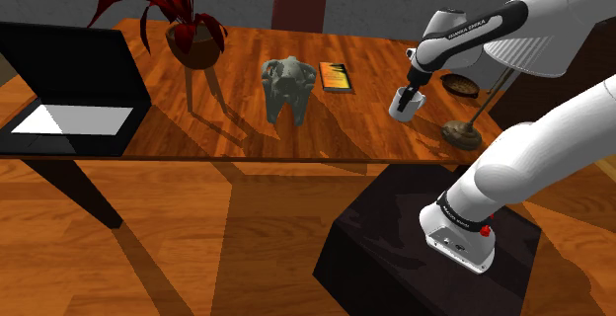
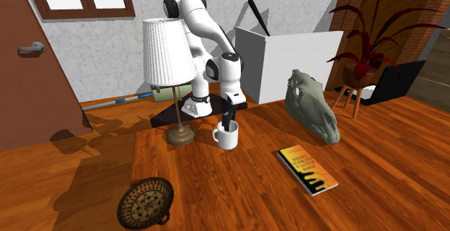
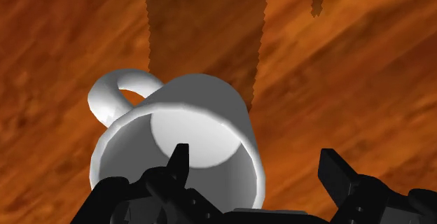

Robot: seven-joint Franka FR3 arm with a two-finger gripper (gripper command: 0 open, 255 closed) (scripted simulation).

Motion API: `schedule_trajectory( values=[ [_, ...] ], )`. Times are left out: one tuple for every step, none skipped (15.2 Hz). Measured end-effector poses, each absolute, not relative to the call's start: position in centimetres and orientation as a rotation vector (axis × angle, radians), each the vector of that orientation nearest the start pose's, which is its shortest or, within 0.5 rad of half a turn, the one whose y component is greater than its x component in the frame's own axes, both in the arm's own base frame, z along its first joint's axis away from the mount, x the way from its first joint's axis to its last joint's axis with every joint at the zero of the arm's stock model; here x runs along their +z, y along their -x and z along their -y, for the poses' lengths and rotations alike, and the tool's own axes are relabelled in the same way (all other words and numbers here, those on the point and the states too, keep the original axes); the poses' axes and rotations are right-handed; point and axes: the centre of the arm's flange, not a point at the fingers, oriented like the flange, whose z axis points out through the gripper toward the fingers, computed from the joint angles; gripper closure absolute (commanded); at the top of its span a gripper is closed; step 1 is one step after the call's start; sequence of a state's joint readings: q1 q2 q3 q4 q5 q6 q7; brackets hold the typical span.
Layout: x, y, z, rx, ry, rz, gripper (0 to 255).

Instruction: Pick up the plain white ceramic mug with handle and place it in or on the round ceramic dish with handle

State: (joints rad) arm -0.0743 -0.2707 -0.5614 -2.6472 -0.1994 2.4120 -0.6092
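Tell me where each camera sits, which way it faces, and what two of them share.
Shoulder view: beside and behind the stand, looking down over the table; arm and claw show.
Second exterior view: across the table, facing the arm; arm and stand show.
Wrist view: on the hand, looking down into the white mug; both open fingers show.
Shared: both exterior views show the claw at the mug.

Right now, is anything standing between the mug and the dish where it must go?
Nothing visible lies between the white mug and the dish; the lamp stands close beside that path.
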Motion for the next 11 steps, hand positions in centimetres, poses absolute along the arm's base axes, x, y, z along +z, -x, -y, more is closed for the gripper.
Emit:
schedule_trajectory(
  values=[
    [31.93,-33.60,23.84,-0.017,3.129,0.217,0],
    [31.92,-33.60,23.84,-0.017,3.129,0.217,0],
    [31.92,-33.59,23.84,-0.017,3.129,0.217,0],
    [31.92,-33.59,23.84,-0.017,3.129,0.217,255],
    [31.92,-33.59,23.84,-0.017,3.129,0.217,255],
    [31.92,-33.59,23.84,-0.017,3.129,0.217,255],
    [31.92,-33.59,23.84,-0.017,3.129,0.217,255],
    [31.92,-33.60,23.83,-0.017,3.129,0.218,255],
    [31.93,-33.60,23.82,-0.018,3.129,0.218,255],
    [31.94,-33.61,23.82,-0.018,3.129,0.218,255],
    [31.94,-33.61,23.82,-0.018,3.129,0.218,255]
  ],
)
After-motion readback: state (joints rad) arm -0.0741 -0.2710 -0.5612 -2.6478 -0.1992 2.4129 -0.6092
